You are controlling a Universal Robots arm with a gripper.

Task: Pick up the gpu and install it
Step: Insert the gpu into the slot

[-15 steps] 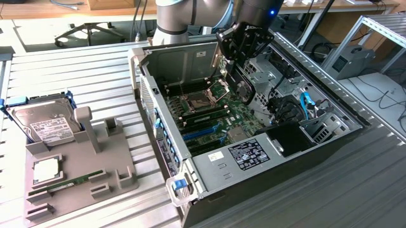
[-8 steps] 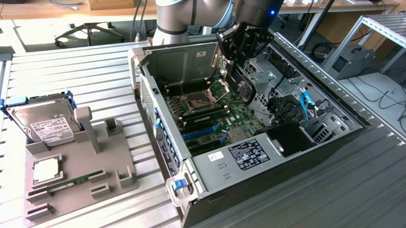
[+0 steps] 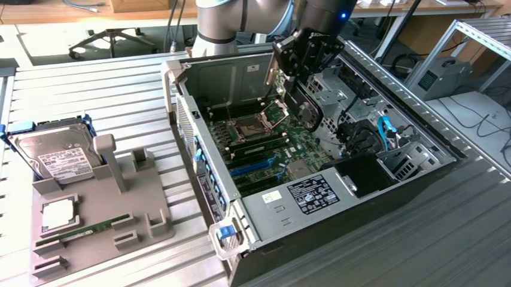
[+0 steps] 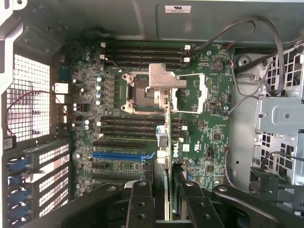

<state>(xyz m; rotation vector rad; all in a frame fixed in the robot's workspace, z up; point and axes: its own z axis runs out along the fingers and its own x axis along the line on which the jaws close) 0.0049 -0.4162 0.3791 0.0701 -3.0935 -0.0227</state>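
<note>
— Grey plastic holder (image 3: 131, 191) nearest us: the hard drive (image 3: 56, 156) stands in it, and a processor chip (image 3: 58, 214) and the memory stick (image 3: 84, 229) lie flat. Where is the gpu (image 3: 302, 104)?

— Past that, inside the open computer case (image 3: 343, 236), hanging under the gripper (image 4: 165, 190). Black shroud, round fan, metal bracket at one end. It hangs above the motherboard (image 3: 264, 149) near the processor socket (image 4: 142, 95), and as far as I can tell it touches nothing below.

— Is the grip sound?

— Looks so. From the wrist camera the fingers (image 4: 141, 204) are drawn in partway and pinch the card, one on each face. Its thin green edge runs out from between them.

— So which step is this?

— The pick-up is done, I'd say. This is the carry: the card is over the board and not seated. The blue expansion slot (image 4: 118, 155) lies off to one side of it.

— What does seating call for?

— My guess only. From the wrist camera that green edge runs crosswise to the slots. So the card wants turning until its contact edge lies along a slot and its bracket faces the slotted rear wall (image 3: 191, 137). After that, a straight, gentle press. The socket's raised metal plate (image 4: 161, 78) and the loose cables (image 4: 266, 42) at the far side of the case need to be kept clear of.
</note>
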